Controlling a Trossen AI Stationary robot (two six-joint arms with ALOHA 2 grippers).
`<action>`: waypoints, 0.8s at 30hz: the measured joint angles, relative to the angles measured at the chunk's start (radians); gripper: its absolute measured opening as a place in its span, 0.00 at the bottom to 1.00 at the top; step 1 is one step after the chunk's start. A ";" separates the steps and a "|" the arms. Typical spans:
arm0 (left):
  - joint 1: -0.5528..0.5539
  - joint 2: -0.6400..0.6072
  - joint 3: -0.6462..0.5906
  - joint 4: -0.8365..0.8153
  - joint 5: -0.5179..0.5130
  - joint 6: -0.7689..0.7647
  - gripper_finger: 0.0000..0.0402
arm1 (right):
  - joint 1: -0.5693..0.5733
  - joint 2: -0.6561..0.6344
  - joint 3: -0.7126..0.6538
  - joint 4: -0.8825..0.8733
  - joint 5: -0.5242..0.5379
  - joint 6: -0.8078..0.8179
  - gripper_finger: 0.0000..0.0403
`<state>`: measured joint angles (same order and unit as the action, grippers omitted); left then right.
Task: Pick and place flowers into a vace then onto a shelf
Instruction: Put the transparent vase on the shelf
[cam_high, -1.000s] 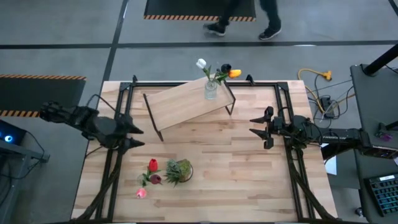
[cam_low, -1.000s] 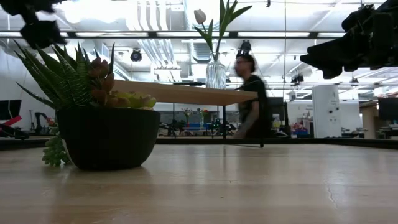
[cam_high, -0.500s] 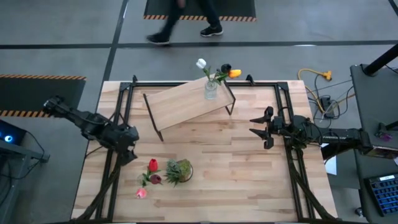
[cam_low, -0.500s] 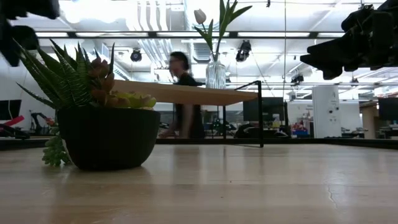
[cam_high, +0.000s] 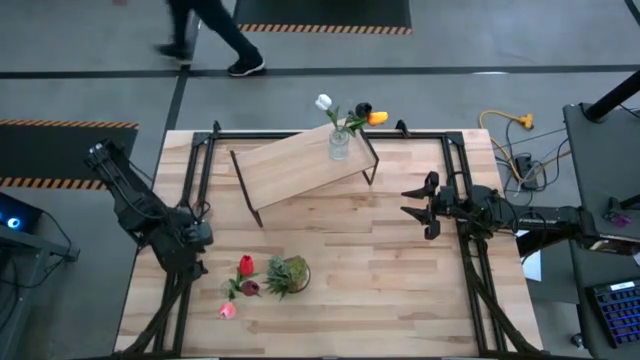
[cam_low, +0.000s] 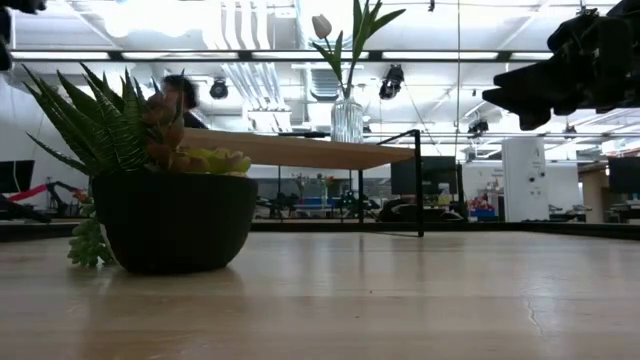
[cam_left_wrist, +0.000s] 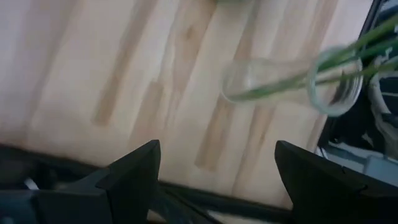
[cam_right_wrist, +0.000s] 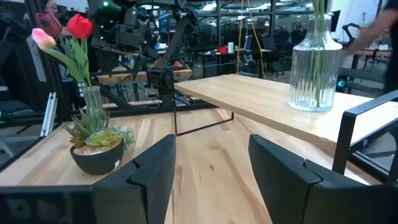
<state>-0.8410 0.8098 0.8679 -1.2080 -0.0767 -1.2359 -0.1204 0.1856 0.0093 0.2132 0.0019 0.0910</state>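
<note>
On the shelf (cam_high: 300, 165) stands a ribbed glass vase (cam_high: 340, 145) with white, maroon and orange flowers (cam_high: 350, 112); it also shows in the low view as vase (cam_low: 347, 118) on shelf (cam_low: 300, 150). A smaller glass vase (cam_left_wrist: 292, 87) with red, pink and maroon flowers (cam_high: 240, 285) stands on the tabletop by the near-left corner. My left gripper (cam_high: 190, 255) hangs open, left of and above that small vase, touching nothing. My right gripper (cam_high: 415, 205) waits open over the table's right side, pointing left; its fingers frame bare tabletop.
A dark bowl with a spiky green plant (cam_high: 288, 275) stands right beside the small vase and fills the left of the low view as bowl (cam_low: 175, 215). Black frame rails (cam_high: 190, 190) run along the table's sides. A person (cam_high: 205, 30) walks on the floor beyond the far edge.
My left gripper has swung from pointing right beside the shelf's left end toward the table's near edge and turned downward, while its arm drew back to the left. It has stayed open. The person beyond the table has walked from right to left.
</note>
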 joint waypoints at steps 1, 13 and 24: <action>-0.009 0.006 0.000 0.000 0.025 -0.021 0.75 | 0.000 0.000 0.000 0.000 0.000 0.012 0.48; -0.079 0.118 -0.001 0.176 0.071 0.136 0.74 | 0.000 0.000 0.000 0.001 0.001 0.092 0.48; -0.172 0.242 -0.002 0.205 -0.151 0.165 0.74 | 0.000 0.000 0.000 0.003 0.027 0.085 0.48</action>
<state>-1.0132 1.0515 0.8658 -1.0030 -0.2279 -1.0712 -0.1200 0.1856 0.0097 0.2165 0.0292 0.1761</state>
